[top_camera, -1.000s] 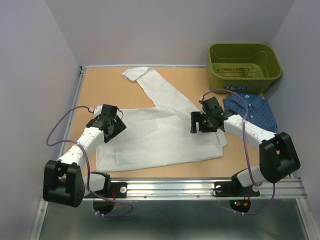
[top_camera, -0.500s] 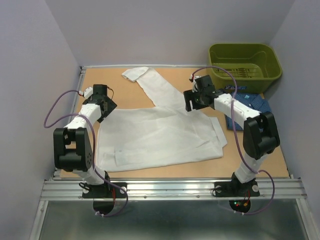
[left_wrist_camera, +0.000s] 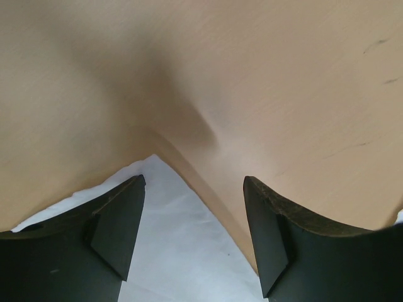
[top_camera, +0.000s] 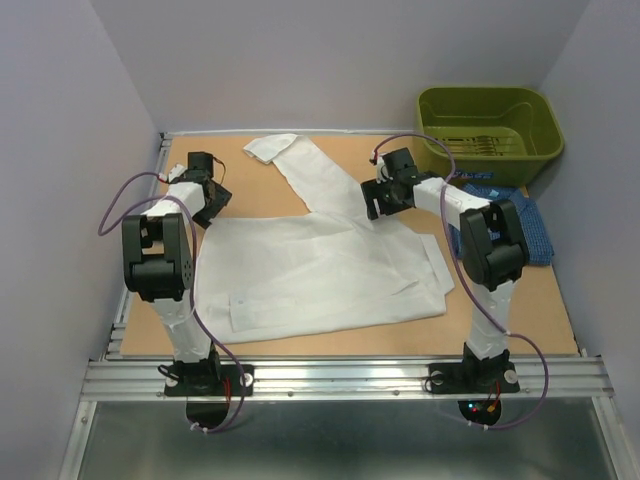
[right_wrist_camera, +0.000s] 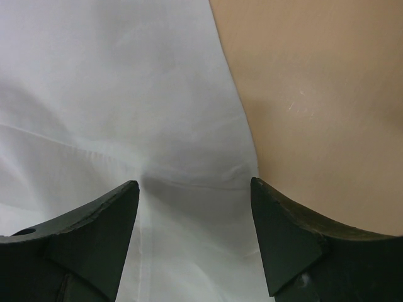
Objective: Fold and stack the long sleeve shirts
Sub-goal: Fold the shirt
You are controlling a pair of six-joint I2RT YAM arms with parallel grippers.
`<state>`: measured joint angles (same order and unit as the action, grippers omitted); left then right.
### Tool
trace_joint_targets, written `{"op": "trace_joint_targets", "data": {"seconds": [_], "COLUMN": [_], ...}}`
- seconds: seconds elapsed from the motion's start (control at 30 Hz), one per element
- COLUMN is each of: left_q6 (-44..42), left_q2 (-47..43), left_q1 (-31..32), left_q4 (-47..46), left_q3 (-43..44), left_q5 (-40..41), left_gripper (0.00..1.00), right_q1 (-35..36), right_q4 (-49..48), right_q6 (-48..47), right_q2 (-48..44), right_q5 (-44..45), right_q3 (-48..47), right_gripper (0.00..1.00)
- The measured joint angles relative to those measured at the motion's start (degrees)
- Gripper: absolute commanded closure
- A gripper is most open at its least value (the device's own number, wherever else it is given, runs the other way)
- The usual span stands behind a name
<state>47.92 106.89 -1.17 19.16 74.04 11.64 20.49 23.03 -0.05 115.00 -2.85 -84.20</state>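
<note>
At mid-counter (top_camera: 250,190), looking at a white shirt (top_camera: 320,265) spread flat, one sleeve reaching toward the far edge. Hovering over its far-left corner with left jaws released, empty. Same at the sleeve's base with right jaws: released, empty. Spotting the blue shirt (top_camera: 535,230) at right, just beside a green bin (top_camera: 435,140).

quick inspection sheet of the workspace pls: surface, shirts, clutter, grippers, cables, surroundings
surface: tan wooden table, no spills seen
job's things: white shirt spread flat, one sleeve stretched toward the far edge; dark blue shirt at the right, partly hidden by the right arm
clutter: olive-green bin in the far right corner
grippers: left gripper open over a white shirt corner; right gripper open over the shirt's edge; neither holds anything
cables: purple cables loop free along both arms
surroundings: pale walls; metal rail at the near edge
</note>
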Motion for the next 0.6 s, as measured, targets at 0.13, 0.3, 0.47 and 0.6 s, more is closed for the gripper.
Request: {"op": "trace_joint_targets", "data": {"seconds": [0.13,0.3,0.47,0.6], "left_q6": [0.4,0.5,0.4,0.3], "left_q2": [1.1,3.0,3.4,3.4], "left_q1": [-0.1,-0.1,-0.1,-0.2], "left_q4": [0.4,2.1,3.2,4.6], "left_q3": [0.7,1.2,1.2,1.5], "left_q5": [0.0,-0.3,-0.5,-0.4], "left_gripper": [0.28,0.29,0.31,0.37], "right_q1": [-0.4,-0.6,-0.6,-0.6], "right_q4": [-0.4,-0.6,-0.7,-1.0], "right_q6": [-0.7,-1.2,-1.7,-2.2], "right_q2": [2.0,2.9,3.2,4.3], "right_q5": [-0.9,-1.5,-1.5,-1.5], "right_q3": [-0.4,-0.8,-1.6,-3.3], "right_gripper": [0.24,0.24,0.23,0.23]}}
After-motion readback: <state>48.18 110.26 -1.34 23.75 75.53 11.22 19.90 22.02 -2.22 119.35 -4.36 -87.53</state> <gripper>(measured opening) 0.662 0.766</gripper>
